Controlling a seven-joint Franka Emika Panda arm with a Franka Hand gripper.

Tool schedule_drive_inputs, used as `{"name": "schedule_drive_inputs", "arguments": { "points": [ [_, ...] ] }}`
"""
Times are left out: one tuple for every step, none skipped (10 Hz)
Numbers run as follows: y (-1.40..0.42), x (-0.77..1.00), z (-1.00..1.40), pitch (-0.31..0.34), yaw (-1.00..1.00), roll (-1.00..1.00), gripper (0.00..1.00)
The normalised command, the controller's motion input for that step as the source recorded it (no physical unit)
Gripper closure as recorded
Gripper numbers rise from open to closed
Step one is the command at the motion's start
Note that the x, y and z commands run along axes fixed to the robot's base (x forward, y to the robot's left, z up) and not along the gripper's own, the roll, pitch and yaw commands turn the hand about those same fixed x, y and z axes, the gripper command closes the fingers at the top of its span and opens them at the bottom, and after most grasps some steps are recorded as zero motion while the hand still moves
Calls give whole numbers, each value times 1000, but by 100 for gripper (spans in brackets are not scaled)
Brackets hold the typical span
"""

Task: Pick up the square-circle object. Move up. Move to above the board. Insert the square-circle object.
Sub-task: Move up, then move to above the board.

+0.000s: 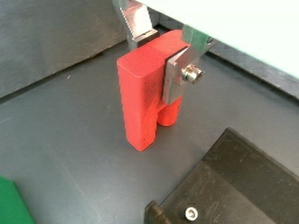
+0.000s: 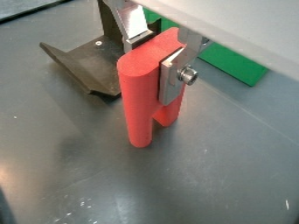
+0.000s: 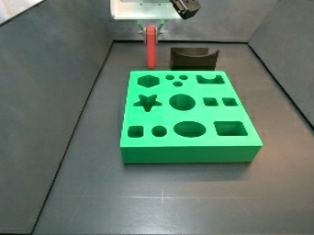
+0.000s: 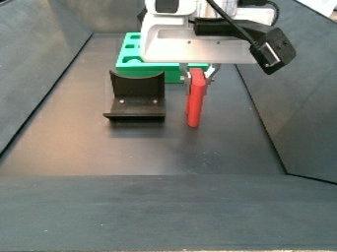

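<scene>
Wrist views: pincer (image 1: 163, 54) clamped on the red square-circle object (image 1: 146, 96), upright, base on the floor (image 1: 82, 149), fixture (image 2: 91, 63) close by. Side views: square-circle object (image 3: 151, 46) behind the board (image 3: 190, 117) in one, in front of it in the other, beside fixture (image 4: 136, 95); board holes empty.

Square-circle object (image 1: 142, 92): plain matte red. Board (image 3: 186, 115): bright green, holes darker green. Fixture (image 4: 136, 94): dark, near black. Tool (image 1: 163, 54): silver fingers (image 1: 181, 72), white body in both side views. Floor (image 3: 172, 197): dark grey.
</scene>
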Motion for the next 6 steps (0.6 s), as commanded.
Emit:
{"name": "schedule_drive_inputs", "arguments": {
  "points": [
    [0, 0, 833, 0, 0, 0, 100],
    [55, 20, 803, 6, -51, 9, 100],
    [55, 9, 727, 31, -53, 12, 100],
    [35, 4, 535, 65, -45, 25, 100],
    [21, 3, 323, 71, -31, 45, 100],
    [-23, 188, 1000, 136, -367, -270, 100]
  ]
}}
